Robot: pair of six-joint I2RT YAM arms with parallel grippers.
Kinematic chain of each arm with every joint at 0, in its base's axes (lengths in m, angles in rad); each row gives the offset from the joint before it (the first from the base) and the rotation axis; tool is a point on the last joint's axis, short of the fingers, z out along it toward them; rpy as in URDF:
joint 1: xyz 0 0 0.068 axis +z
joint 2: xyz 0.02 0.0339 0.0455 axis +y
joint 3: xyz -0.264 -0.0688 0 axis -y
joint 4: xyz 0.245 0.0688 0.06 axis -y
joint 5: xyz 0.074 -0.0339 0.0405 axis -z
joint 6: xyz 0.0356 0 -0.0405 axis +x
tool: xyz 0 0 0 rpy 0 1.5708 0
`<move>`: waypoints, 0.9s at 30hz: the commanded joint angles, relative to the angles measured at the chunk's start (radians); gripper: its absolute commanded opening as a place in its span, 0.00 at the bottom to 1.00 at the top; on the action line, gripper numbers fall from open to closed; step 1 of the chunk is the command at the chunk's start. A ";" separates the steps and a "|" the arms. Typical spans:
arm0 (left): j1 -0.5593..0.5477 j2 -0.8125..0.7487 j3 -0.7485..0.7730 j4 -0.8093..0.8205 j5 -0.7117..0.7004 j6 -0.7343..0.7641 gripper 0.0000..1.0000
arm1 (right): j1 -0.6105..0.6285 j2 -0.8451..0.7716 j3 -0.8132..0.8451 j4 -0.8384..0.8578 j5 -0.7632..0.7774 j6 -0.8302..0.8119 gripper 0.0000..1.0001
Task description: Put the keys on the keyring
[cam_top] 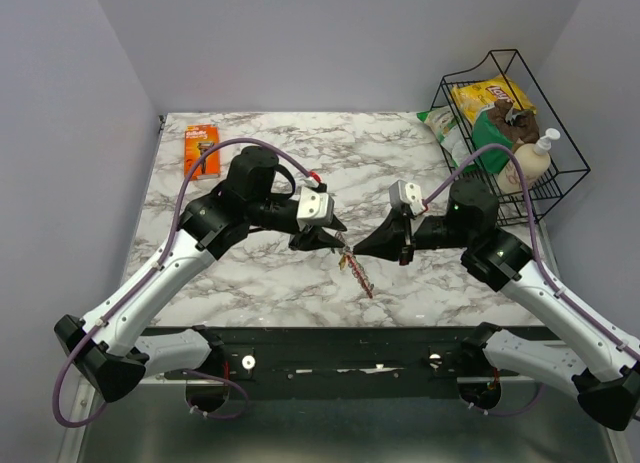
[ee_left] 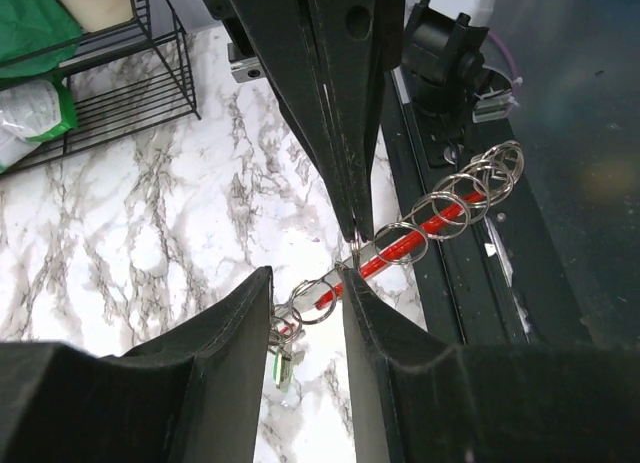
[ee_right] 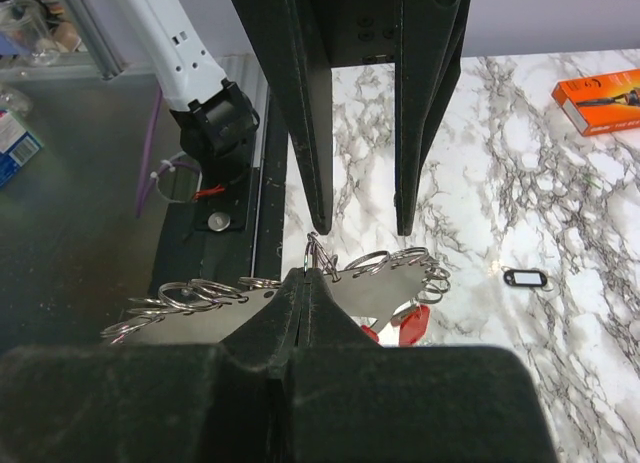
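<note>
The right tool (ee_right: pixel 308 275) is pinching shut on one thin wire ring of the keys (ee_right: pixel 375 291), holding the bunch up off the desk (ee_right: pixel 560 193). The left tool (ee_left: pixel 305 281) is standing with its jaws apart around the lower rings, pressing on nothing that I can see. The bunch is hanging between the two, its red tag (ee_right: pixel 412 323) dangling. The keyring (ee_right: pixel 527 277) — a small black loop — is lying flat on the desk, well apart from both. The bunch is looking light but loose and slippery — stiff metal, free to swing — so a flat key blade is probably offering a surer hold than a round ring.
</note>
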 commanded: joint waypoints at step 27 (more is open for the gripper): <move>0.005 0.013 0.027 -0.019 0.107 -0.025 0.36 | 0.006 -0.013 0.020 0.020 0.005 -0.011 0.01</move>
